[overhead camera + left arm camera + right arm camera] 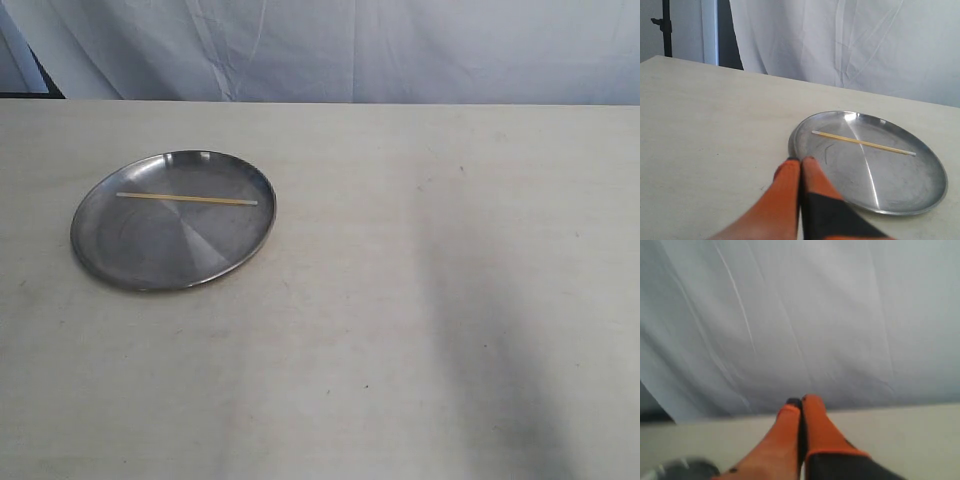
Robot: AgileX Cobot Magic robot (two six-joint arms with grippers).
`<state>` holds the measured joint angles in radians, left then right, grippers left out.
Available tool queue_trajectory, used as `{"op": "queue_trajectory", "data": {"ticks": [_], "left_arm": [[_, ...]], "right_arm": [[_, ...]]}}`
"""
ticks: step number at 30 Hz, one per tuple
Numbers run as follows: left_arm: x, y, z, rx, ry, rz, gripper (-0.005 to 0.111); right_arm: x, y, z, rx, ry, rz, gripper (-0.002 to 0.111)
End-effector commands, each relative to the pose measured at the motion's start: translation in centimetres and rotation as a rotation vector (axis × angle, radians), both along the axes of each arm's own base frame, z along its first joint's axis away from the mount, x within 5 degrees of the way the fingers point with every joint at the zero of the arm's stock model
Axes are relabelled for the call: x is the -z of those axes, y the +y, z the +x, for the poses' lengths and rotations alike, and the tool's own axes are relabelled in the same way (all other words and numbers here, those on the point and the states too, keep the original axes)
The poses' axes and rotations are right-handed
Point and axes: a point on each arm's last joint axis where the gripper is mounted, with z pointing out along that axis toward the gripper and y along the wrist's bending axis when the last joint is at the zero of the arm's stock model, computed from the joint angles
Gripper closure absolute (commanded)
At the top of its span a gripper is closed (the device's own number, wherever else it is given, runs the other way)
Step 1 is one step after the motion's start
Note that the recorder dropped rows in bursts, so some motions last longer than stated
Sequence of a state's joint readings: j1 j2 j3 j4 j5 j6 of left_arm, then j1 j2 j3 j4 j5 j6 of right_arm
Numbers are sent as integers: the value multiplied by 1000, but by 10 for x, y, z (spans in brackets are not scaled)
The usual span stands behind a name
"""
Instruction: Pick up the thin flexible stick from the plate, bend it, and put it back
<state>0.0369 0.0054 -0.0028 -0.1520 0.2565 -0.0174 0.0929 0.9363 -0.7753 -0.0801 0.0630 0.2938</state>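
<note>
the left gripper (800, 160) is closed, its two orange fingers (785, 187) pressed together along their length, tips held above the desk. the right gripper (801, 401) is closed too, orange fingers (822, 432) touching, aimed level toward the desk's far edge.

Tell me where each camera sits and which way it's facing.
Exterior: above the table, looking down at the plate holding the stick; no robot parts show.
Left wrist: low behind the shut left end effector, facing the plate.
Right wrist: behind the shut right end effector, facing the curtain.
Shared: exterior and left wrist both show plate and stick.
</note>
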Motion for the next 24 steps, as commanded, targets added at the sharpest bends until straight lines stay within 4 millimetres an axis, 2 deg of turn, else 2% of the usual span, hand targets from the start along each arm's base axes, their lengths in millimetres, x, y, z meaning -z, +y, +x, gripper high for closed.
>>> {"op": "queue_trajectory", "data": {"ticks": [1,4,7,10,12,15,18,20,24], "left_arm": [[0,0,0,-3,-13,1,107],[0,0,0,-3,-13,1,107],[0,0,0,-3,-13,1,107],[0,0,0,-3,-13,1,107],[0,0,0,-3,-13,1,107],[0,0,0,-3,-13,1,107],[0,0,0,-3,-13,1,107],[0,0,0,-3,-13,1,107],[0,0,0,-3,-13,1,107]], "right_arm": [[24,54,97,-218,491,-359,108],[58,117,147,-517,673,-485,108],[87,175,175,-776,777,-558,108],[114,217,196,-862,808,-638,107],[130,240,206,-880,791,-695,101],[145,264,216,-893,739,-720,83],[155,278,223,-887,674,-714,67],[164,283,229,-873,635,-707,64],[182,287,238,-851,590,-701,65]]}}
